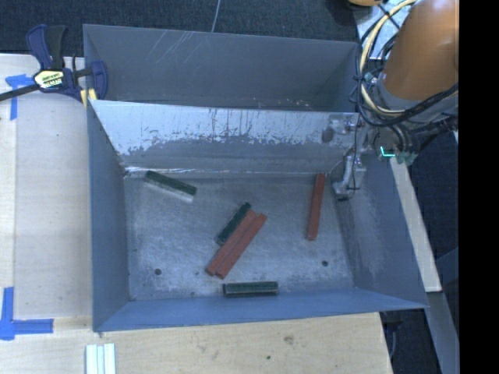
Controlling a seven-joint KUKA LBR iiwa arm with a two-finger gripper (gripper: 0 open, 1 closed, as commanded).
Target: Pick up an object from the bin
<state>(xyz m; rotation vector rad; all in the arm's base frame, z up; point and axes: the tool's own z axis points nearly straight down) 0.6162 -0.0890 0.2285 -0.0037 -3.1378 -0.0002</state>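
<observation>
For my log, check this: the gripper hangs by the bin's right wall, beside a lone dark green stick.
Wrong colour. The camera view shows the lone stick beside the gripper is reddish-brown, not dark green. The rest holds: the gripper hangs by the bin's right wall.

No readable text, labels, brands or numbers here but the yellow label with dark lettering on the blue clamp, far as we see. Grey bin (226, 68) walls plain; bars (236, 245) inside too small for us to judge.
</observation>
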